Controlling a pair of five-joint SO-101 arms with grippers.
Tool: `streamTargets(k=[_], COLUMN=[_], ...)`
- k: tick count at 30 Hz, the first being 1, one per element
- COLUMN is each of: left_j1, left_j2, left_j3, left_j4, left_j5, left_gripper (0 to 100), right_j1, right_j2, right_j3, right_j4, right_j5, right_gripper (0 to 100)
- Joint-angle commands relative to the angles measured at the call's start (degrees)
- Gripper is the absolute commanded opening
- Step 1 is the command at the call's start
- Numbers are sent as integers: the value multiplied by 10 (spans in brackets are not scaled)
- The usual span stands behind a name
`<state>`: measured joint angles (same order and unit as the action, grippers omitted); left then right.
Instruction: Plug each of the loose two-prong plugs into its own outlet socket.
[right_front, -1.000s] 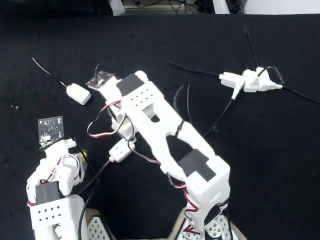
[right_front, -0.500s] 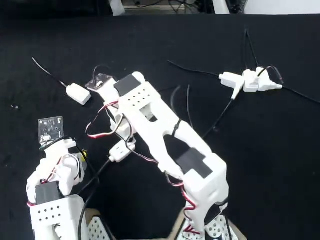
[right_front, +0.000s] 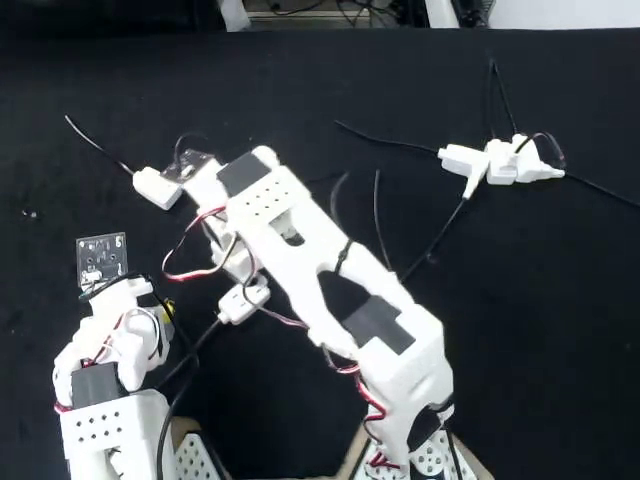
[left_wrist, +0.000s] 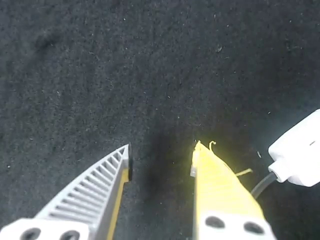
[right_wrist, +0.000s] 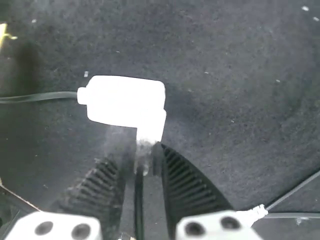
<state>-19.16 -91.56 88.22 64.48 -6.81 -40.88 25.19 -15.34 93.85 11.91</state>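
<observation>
Seen from above, the black surface (right_front: 560, 330) carries thin dark cords around 12 o'clock and a joined cluster (right_front: 500, 160) of white plug parts at 2 o'clock, well apart from both arms. A small square plate (right_front: 102, 258) with dark dots sits at 9 o'clock, the camera board on the folded left arm's wrist. A white connector (right_front: 243, 300) on a black cord lies just off centre toward 8 o'clock, close under the right arm (right_front: 320, 280). That arm stretches from 6 o'clock toward 10 o'clock and covers part of the cords beneath it.

The loose plug (right_front: 155, 187) rests on the surface at 10 o'clock, its thin cord running on toward the far edge. From above, the right arm's wrist hides its own tip, so the meeting with the plug cannot be read there. In the left wrist view the connector is cut off at the frame edge.

The right pincer (right_wrist: 141, 155) is shut. A separate white plug is held between its fingers, over the connector, with its cord trailing down. The left pincer (left_wrist: 160, 152) hangs over bare cloth, parted wide and holding nothing, with the connector just beside its yellow finger (left_wrist: 220, 190).
</observation>
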Motion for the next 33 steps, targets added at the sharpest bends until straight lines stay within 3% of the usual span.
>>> streamTargets(k=[1, 19, 33], left_j1=[-5, -7, -6], left_j2=[-6, -6, -6], left_j3=[-6, -6, -6], left_j4=[0, 0, 0], left_j5=[-4, -4, -4], left_gripper=[209, 210, 210], right_j1=[-25, -22, 4], right_j2=[12, -30, -22], right_j3=[-2, 42, -11], right_j4=[-7, -6, -9], right_j5=[-4, 16, 43], right_gripper=[10, 10, 10])
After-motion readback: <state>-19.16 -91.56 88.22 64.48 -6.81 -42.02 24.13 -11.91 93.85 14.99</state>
